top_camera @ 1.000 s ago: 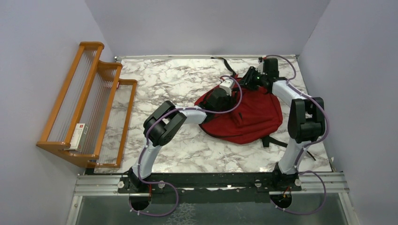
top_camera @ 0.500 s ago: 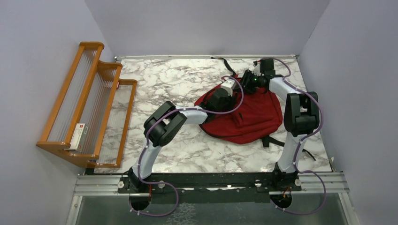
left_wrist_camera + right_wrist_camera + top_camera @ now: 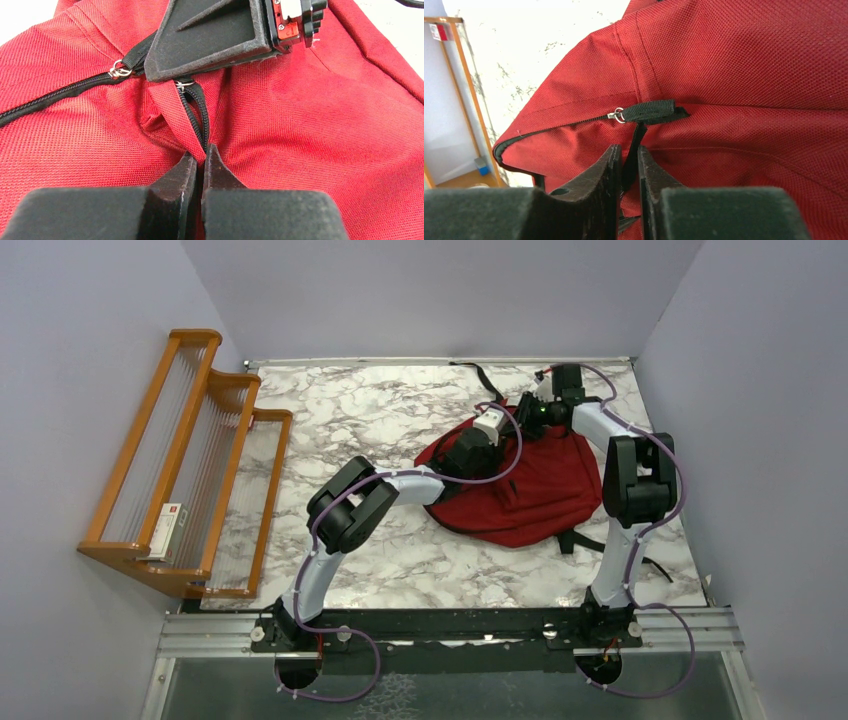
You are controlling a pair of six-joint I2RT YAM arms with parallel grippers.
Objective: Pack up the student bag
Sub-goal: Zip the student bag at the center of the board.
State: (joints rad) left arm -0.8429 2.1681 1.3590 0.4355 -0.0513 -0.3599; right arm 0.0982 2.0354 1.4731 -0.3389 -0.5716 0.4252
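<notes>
The student bag (image 3: 535, 485), a red backpack, lies flat at the back right of the table. My left gripper (image 3: 500, 418) is at its top edge. In the left wrist view it (image 3: 201, 160) is shut on a fold of red fabric beside a black zipper (image 3: 197, 112). My right gripper (image 3: 520, 412) faces it from the right. In the right wrist view it (image 3: 629, 160) is closing on the black zipper pull strap (image 3: 651, 111), which hangs from a silver ring (image 3: 618, 115). A right finger (image 3: 210, 35) shows just above the left jaws.
An orange wooden rack (image 3: 190, 460) stands along the left wall, with a small white and red box (image 3: 170, 528) on its lower shelf. A black bag strap (image 3: 480, 372) trails toward the back wall, and another (image 3: 585, 540) lies at the bag's near right.
My right arm's elbow has swung a little left and back, and its gripper has come down slightly. The left arm has barely moved.
</notes>
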